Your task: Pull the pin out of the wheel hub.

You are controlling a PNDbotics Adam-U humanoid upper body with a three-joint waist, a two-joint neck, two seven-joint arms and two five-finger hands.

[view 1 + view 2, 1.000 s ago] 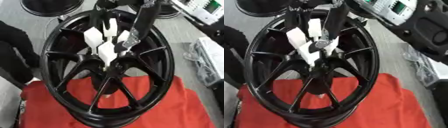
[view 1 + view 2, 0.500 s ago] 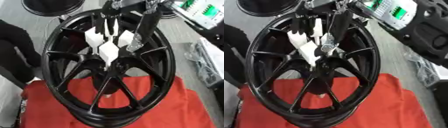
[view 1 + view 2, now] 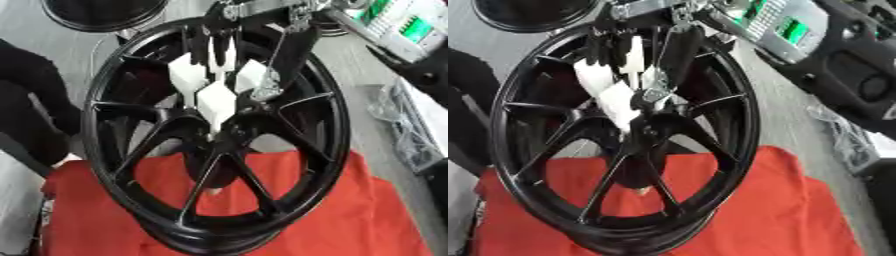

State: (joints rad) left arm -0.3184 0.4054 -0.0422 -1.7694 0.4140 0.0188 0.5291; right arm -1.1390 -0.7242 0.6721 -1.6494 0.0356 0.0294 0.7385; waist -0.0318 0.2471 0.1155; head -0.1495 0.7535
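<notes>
Right hand (image 3: 229, 82) reaches down from the top, black fingers among white blocks at the black wheel hub (image 3: 131, 180), standing on red cloth (image 3: 367, 215). Pin itself not discernible; can't tell whether it's gripped. Looks like grasp step; next needs a straight pull outward.

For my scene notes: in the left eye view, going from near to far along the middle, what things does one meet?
Red cloth → black wheel → hand with black fingers at white blocks on the hub → second dark wheel at the far edge.

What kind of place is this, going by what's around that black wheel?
Probably a workshop or garage test area. A bare black alloy wheel stands on a red cloth over a grey floor, a second dark rim lies behind it, and electronic gear with green parts sits at the upper right.
</notes>
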